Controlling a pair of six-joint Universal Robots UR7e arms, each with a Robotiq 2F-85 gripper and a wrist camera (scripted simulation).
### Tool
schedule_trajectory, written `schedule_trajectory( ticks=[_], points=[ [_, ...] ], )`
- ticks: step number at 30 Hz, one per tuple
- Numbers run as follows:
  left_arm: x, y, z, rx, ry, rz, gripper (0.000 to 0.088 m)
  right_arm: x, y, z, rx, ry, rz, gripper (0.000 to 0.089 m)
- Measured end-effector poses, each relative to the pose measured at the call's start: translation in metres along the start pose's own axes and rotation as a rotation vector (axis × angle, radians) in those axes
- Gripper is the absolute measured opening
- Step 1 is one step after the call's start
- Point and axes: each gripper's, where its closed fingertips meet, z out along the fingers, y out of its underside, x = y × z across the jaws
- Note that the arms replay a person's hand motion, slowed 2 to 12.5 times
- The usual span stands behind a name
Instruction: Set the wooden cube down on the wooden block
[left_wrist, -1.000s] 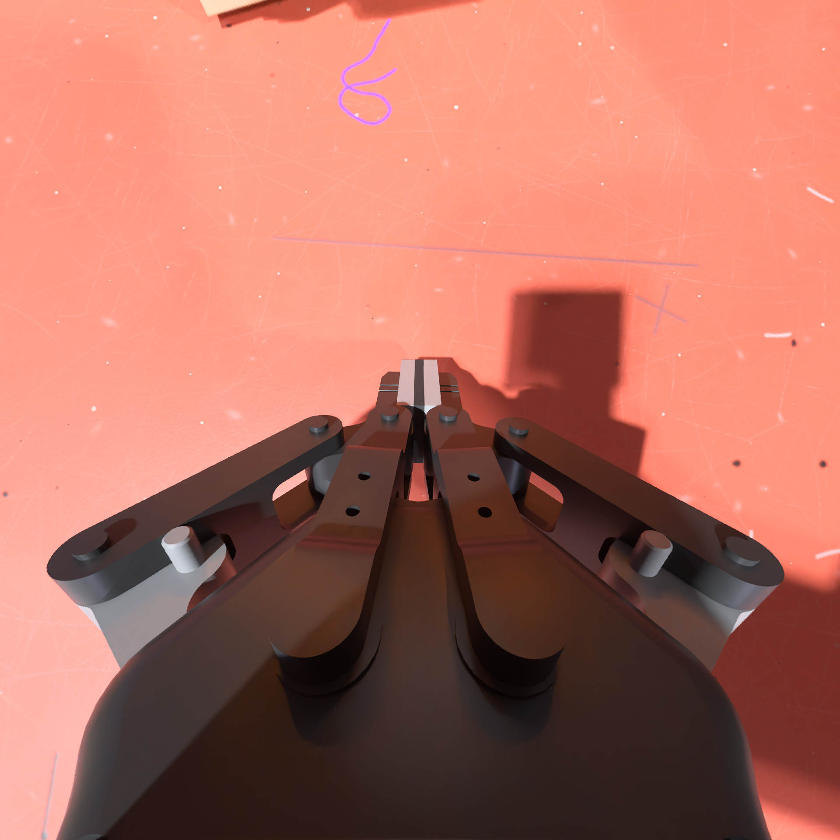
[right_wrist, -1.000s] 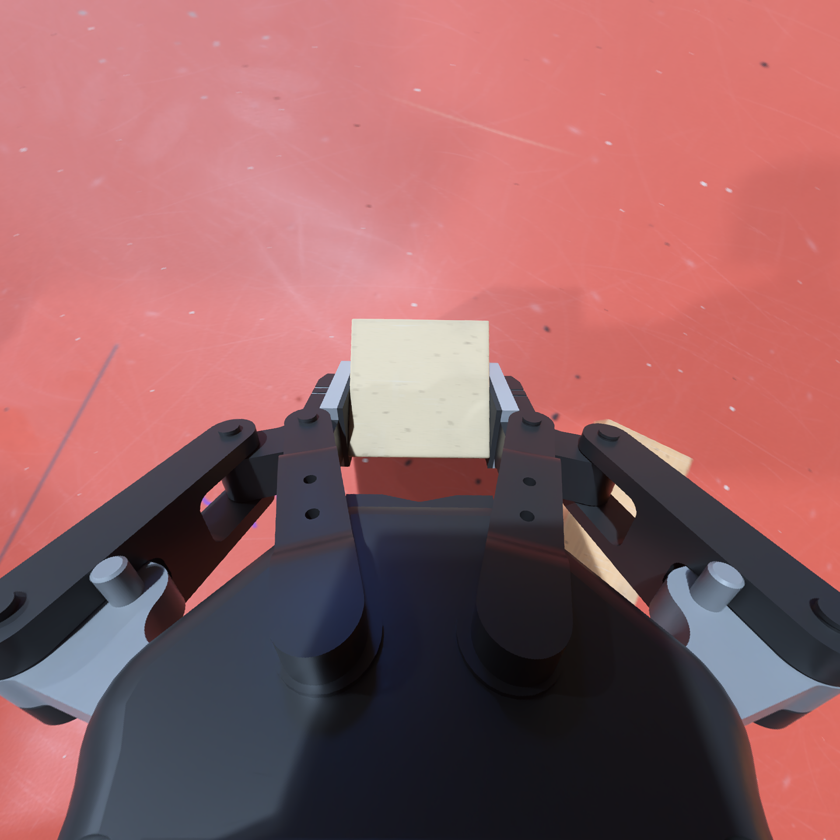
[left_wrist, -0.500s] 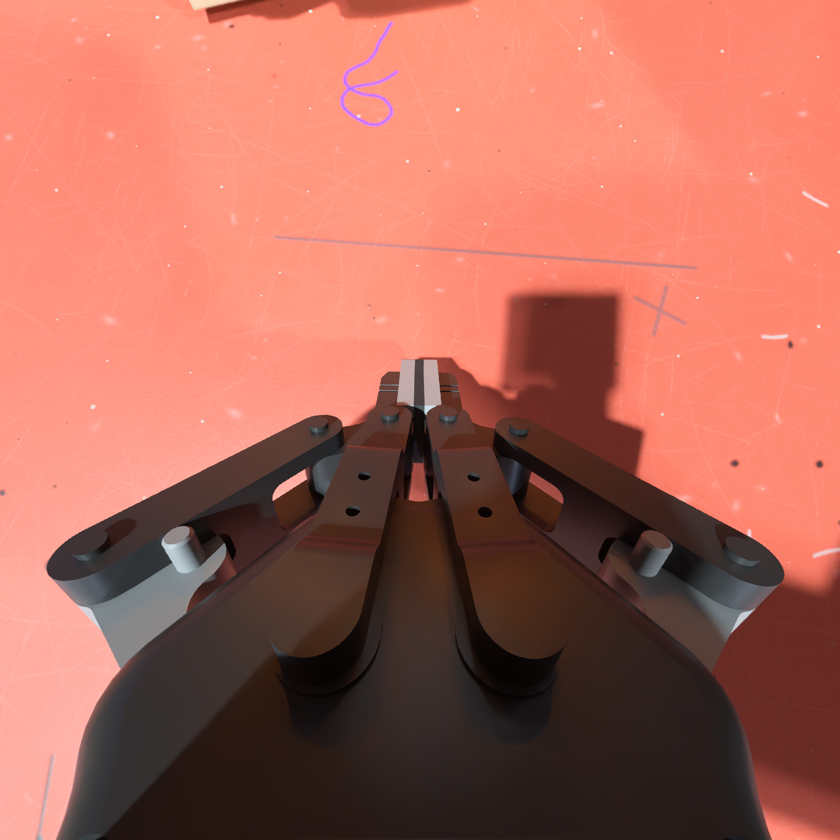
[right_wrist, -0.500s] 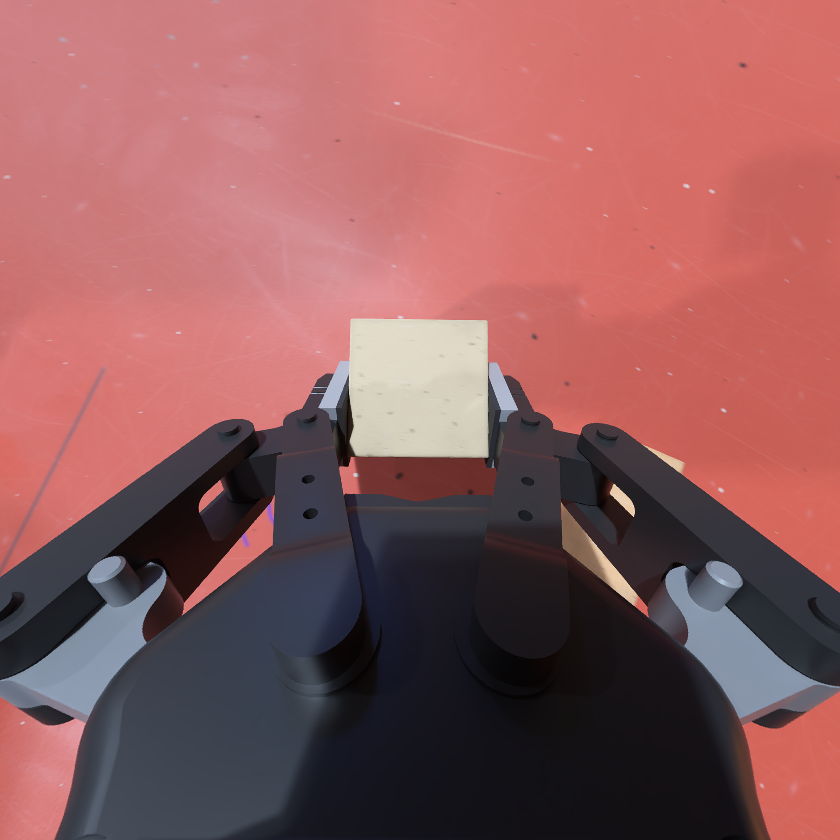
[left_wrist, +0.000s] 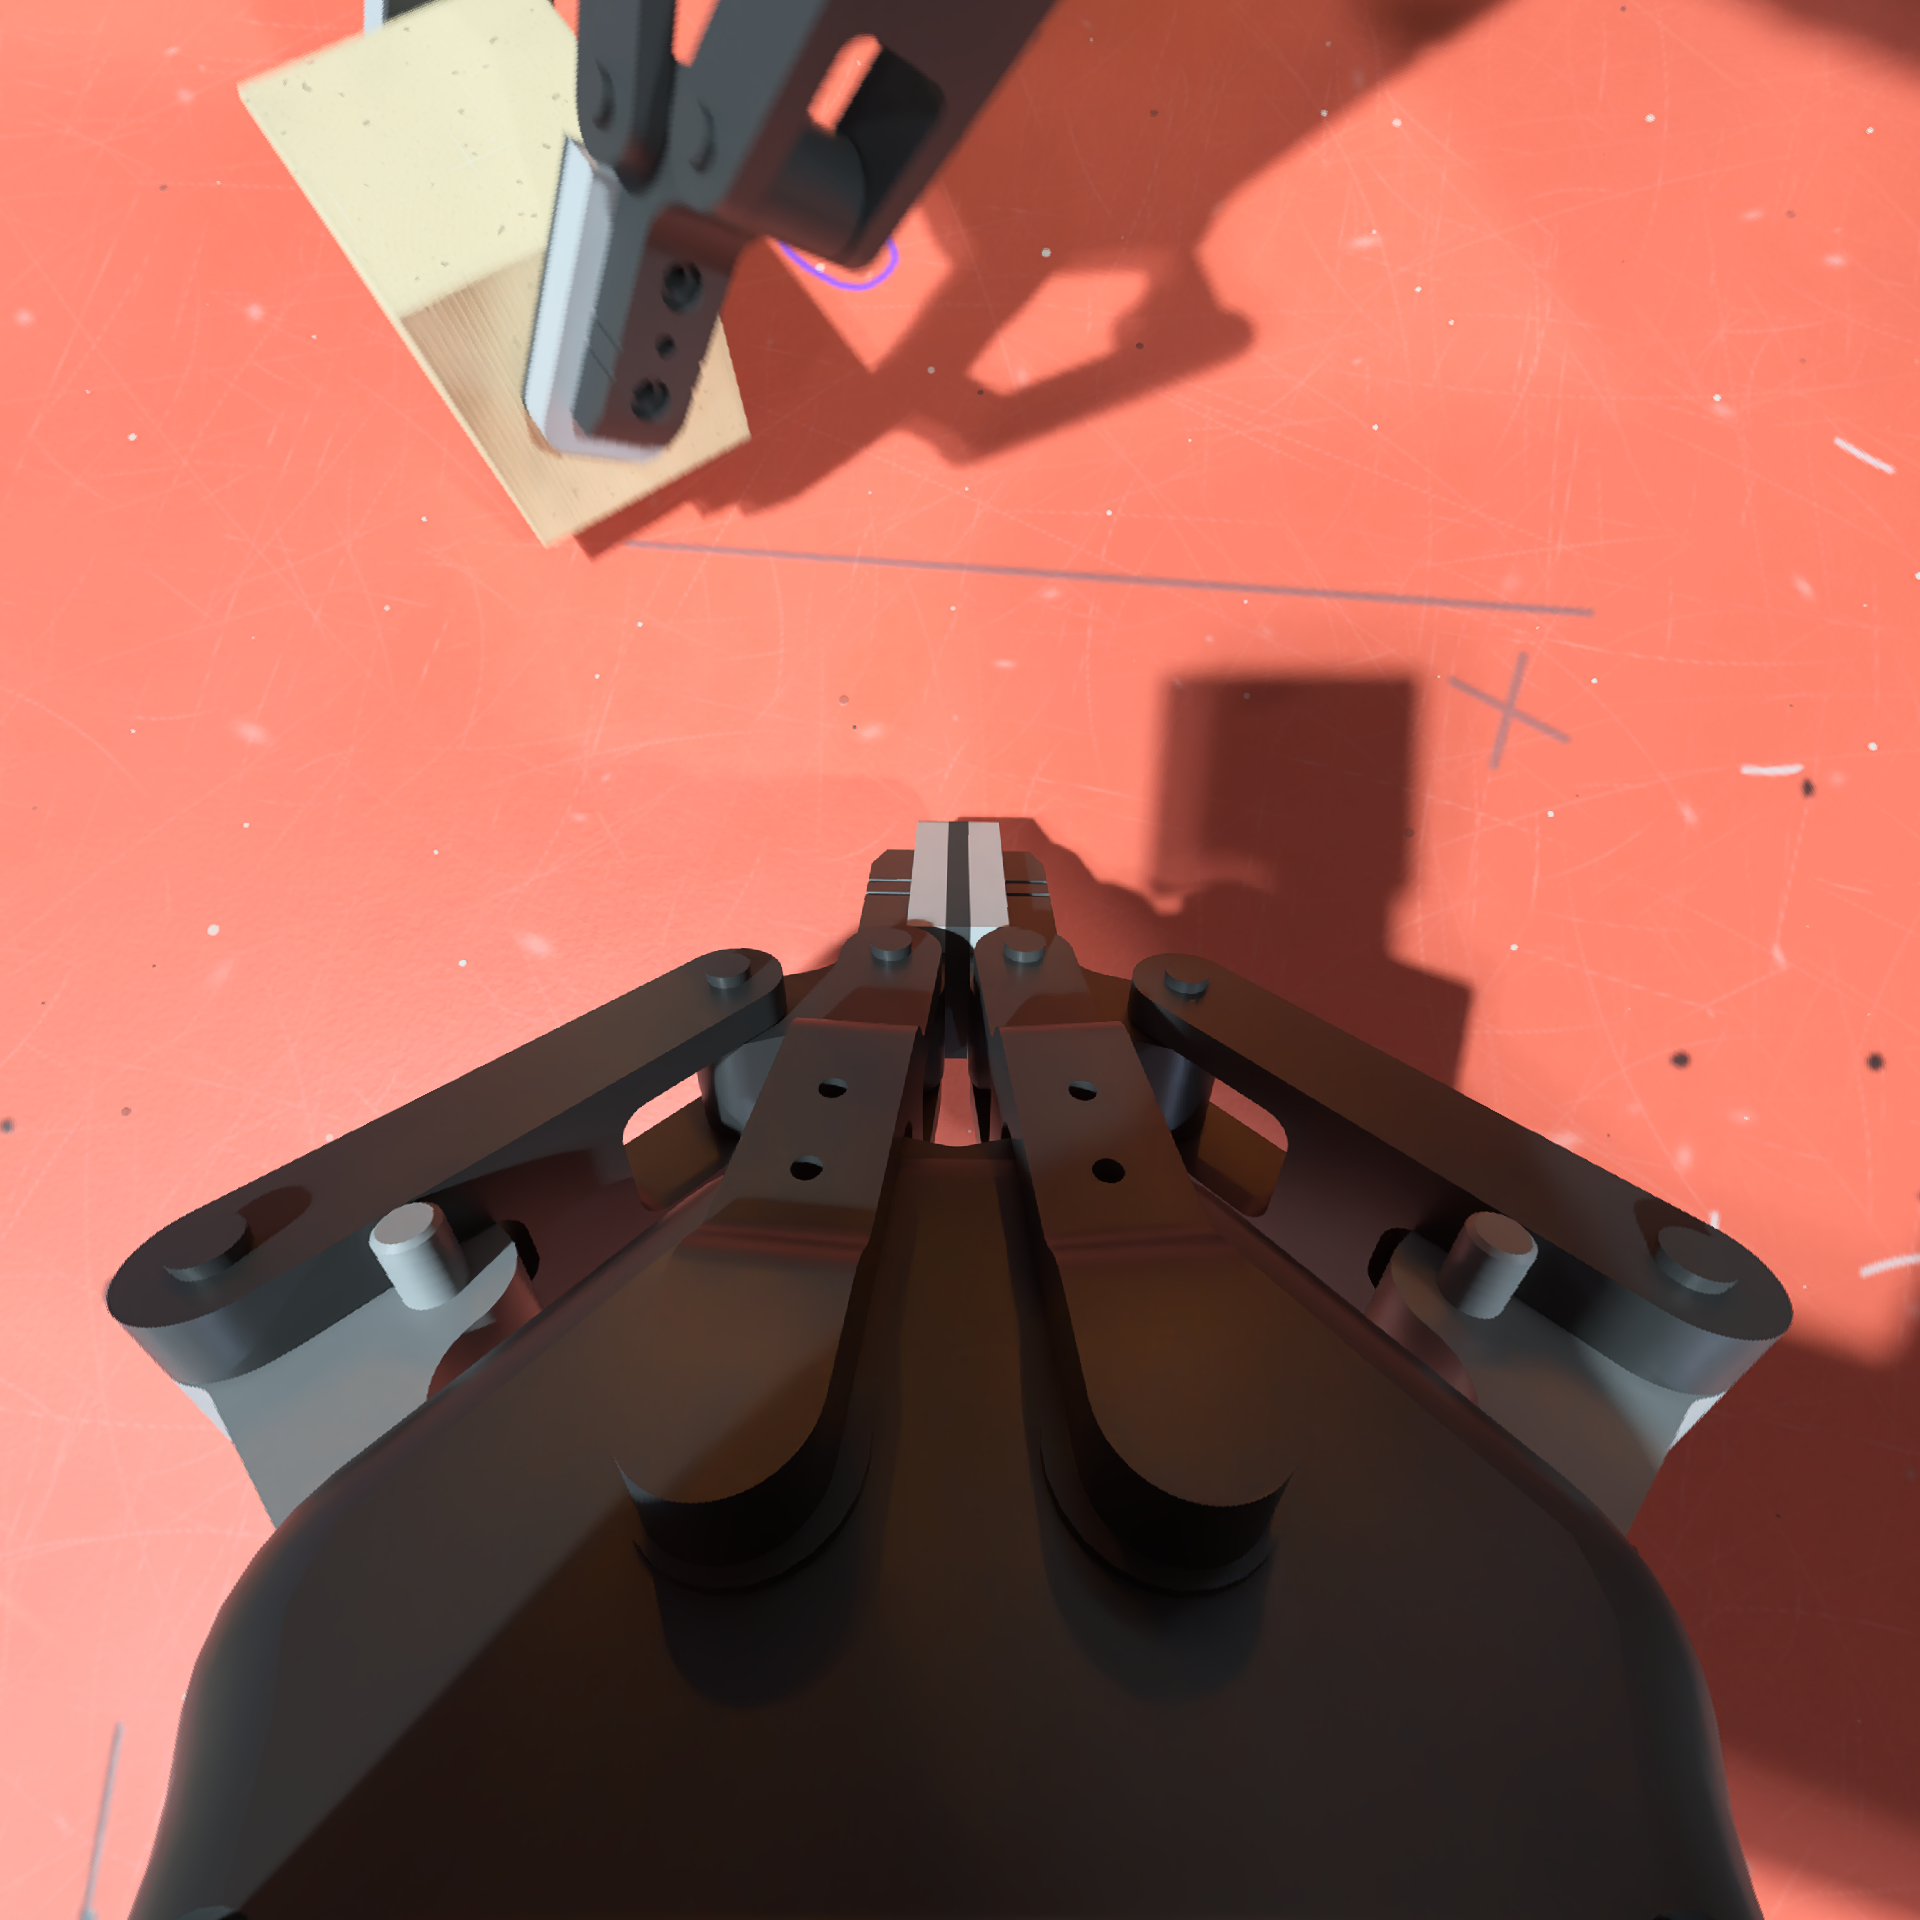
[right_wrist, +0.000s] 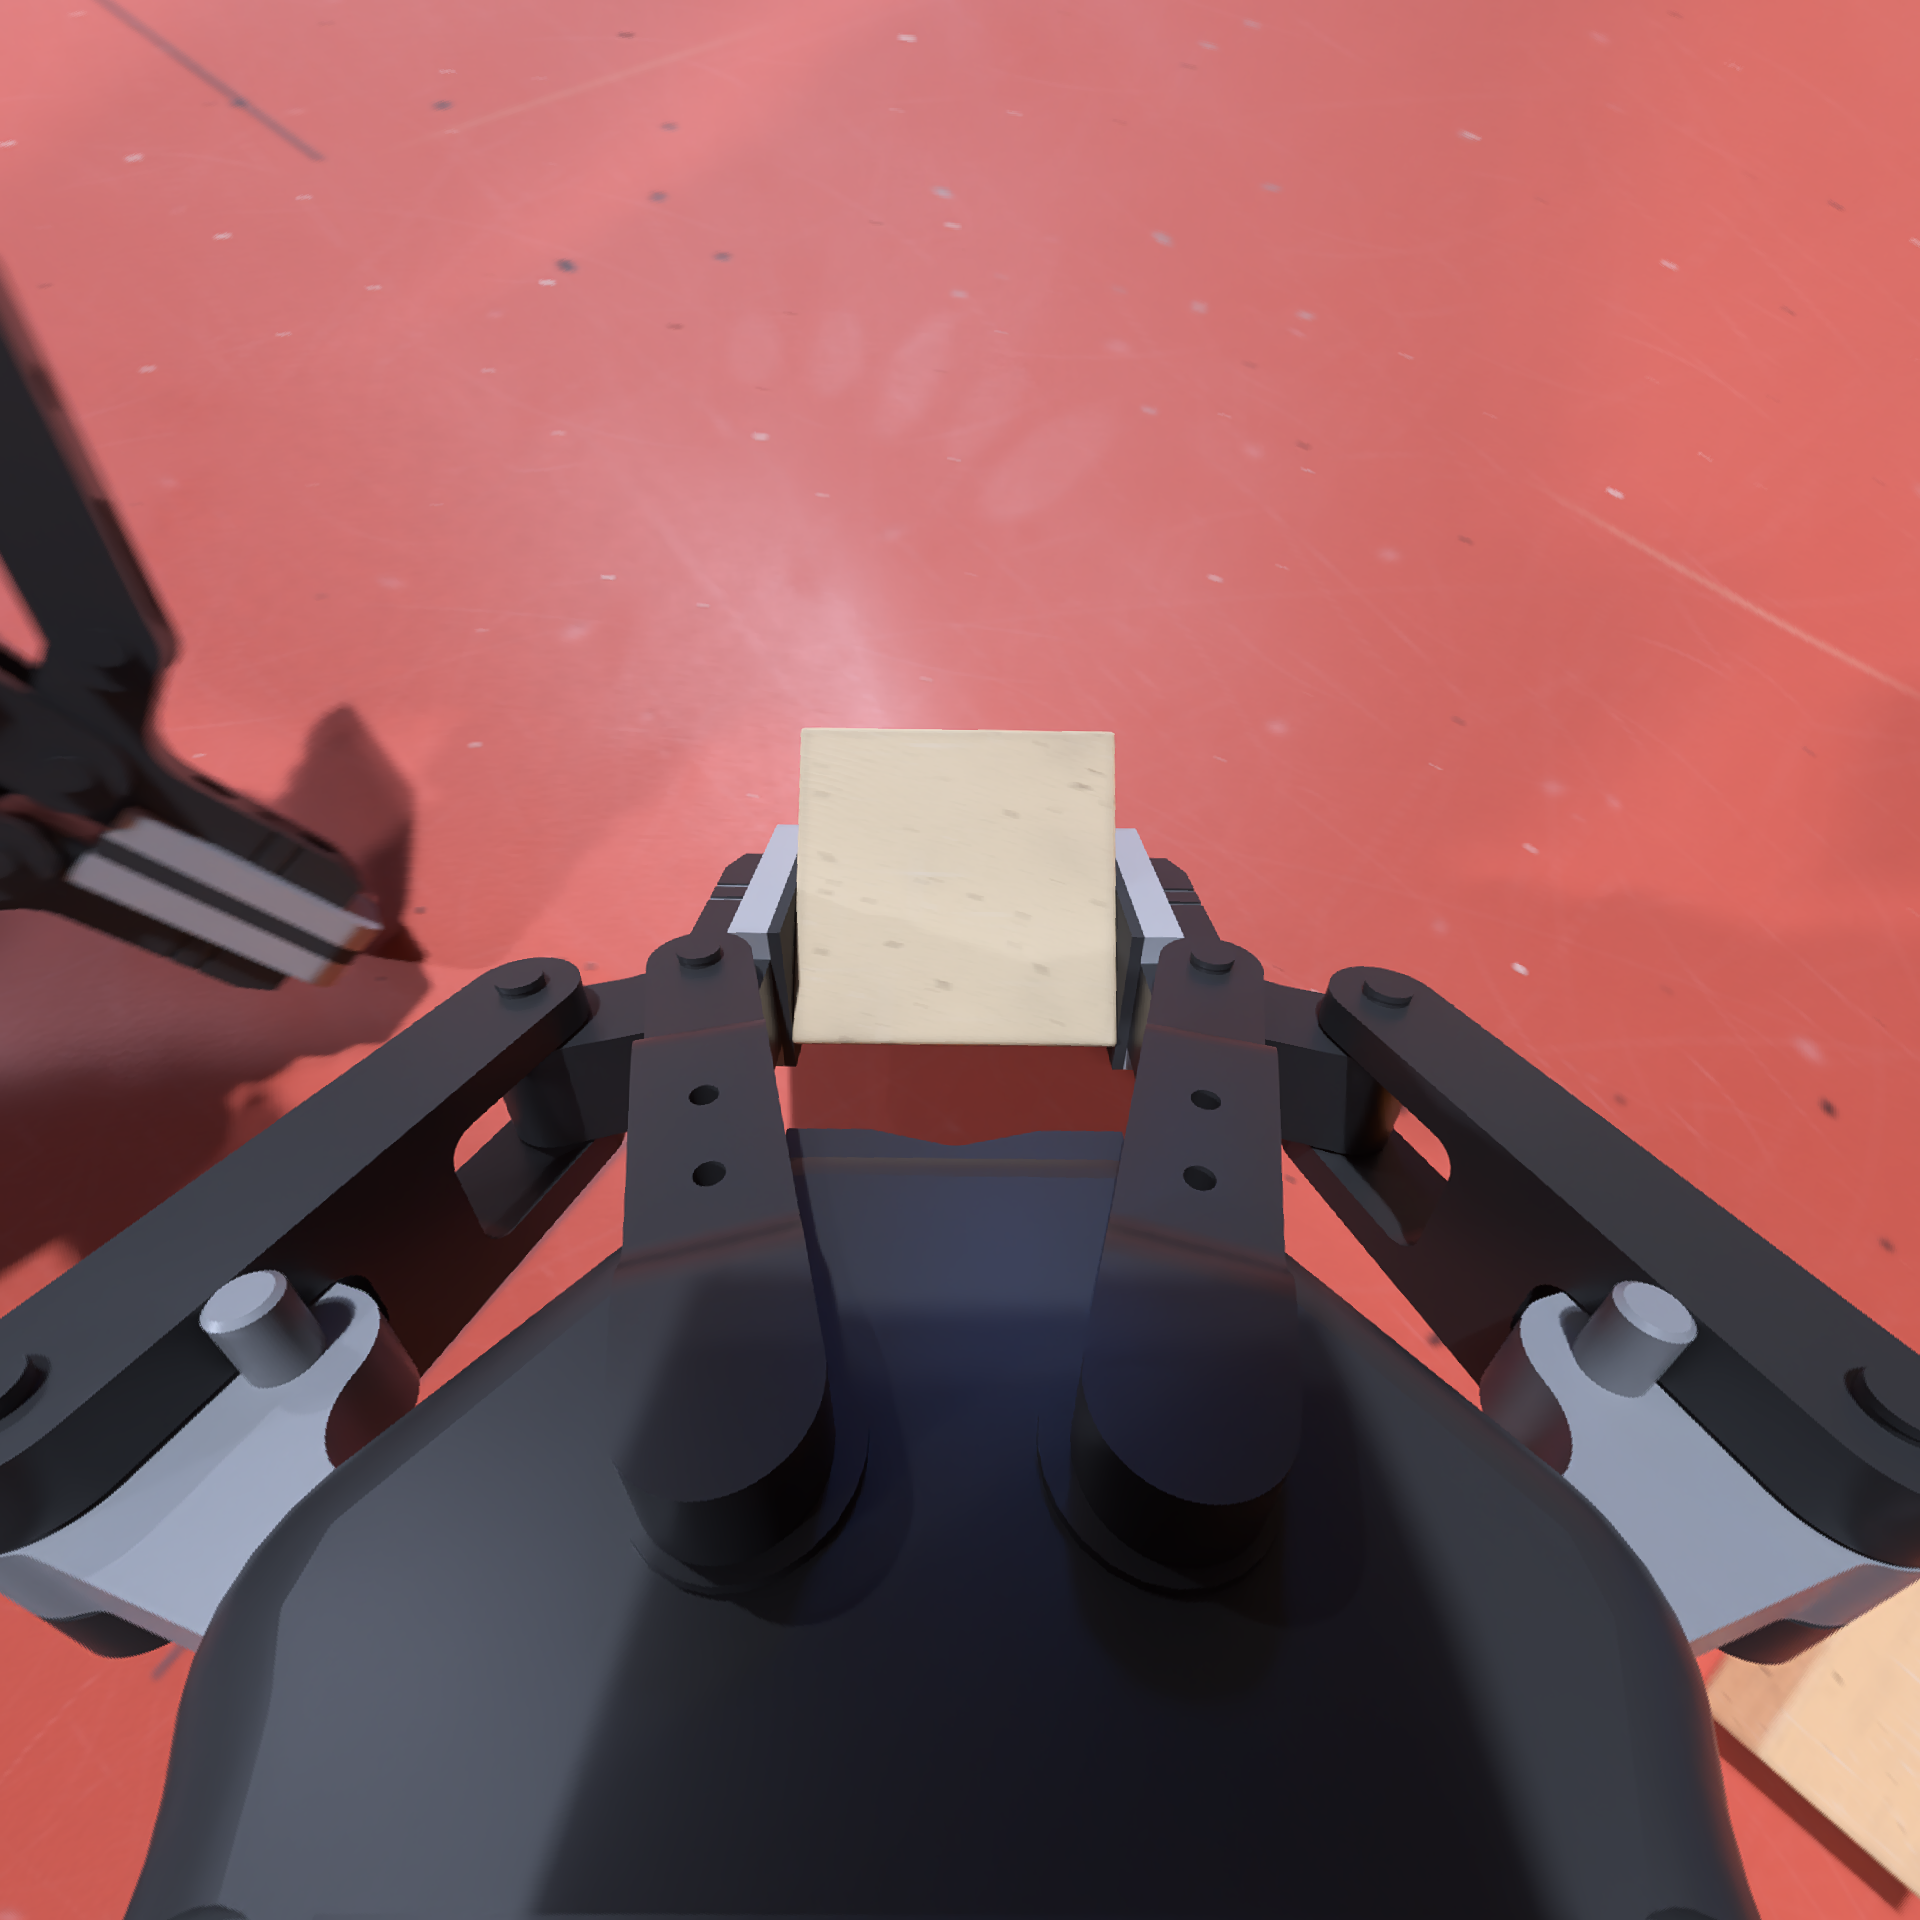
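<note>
1. so the right gripper (right_wrist: 954, 935) is clamped on the wooden cube (right_wrist: 954, 888), carried clear above the red table (right_wrist: 1351, 416)
2. wooden block (right_wrist: 1839, 1745) only peeks out near-right, behind the fingers, so I'd guess the cube needs pulling back that way
3. left gripper (left_wrist: 957, 873) is pinched together, holding nothing, sitting well apart

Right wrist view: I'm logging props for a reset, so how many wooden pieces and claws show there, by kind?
Wooden cube: 1, clamped in the right claw
Wooden block: 1, only a corner showing at the lower right
Claws: 2, counting the left claw, shut
Total: 4
</note>
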Motion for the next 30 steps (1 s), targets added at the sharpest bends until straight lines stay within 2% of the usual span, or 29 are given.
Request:
schedule_trajectory(
  ticks=[3, 6, 10, 14, 20, 26, 30],
  points=[
    [0.000, 0.000, 0.000, 0.000, -0.003, 0.003, 0.0000, -0.021, -0.004, 0.003, 0.004, -0.042, -0.051, 0.0445],
    [0.000, 0.000, 0.000, 0.000, -0.007, 0.006, 0.0000, -0.031, -0.006, 0.004, 0.000, -0.054, -0.094, 0.0445],
    [0.000, 0.000, 0.000, 0.001, -0.009, 0.008, 0.0000, -0.031, -0.005, 0.004, -0.008, -0.057, -0.114, 0.0445],
    [0.000, 0.000, 0.000, 0.002, -0.010, 0.008, 0.0000, -0.020, -0.002, 0.001, -0.012, -0.053, -0.082, 0.0445],
    [0.000, 0.000, 0.000, 0.003, -0.011, 0.006, 0.0000, 0.022, 0.009, -0.009, -0.024, 0.041, 0.013, 0.0445],
    [-0.001, 0.000, 0.000, 0.005, -0.016, 0.001, 0.0000, 0.073, 0.030, -0.026, -0.045, 0.160, 0.148, 0.0445],
    [-0.001, 0.000, 0.000, 0.005, -0.018, 0.000, 0.0000, 0.099, 0.045, -0.039, -0.056, 0.226, 0.238, 0.0445]
  ],
)
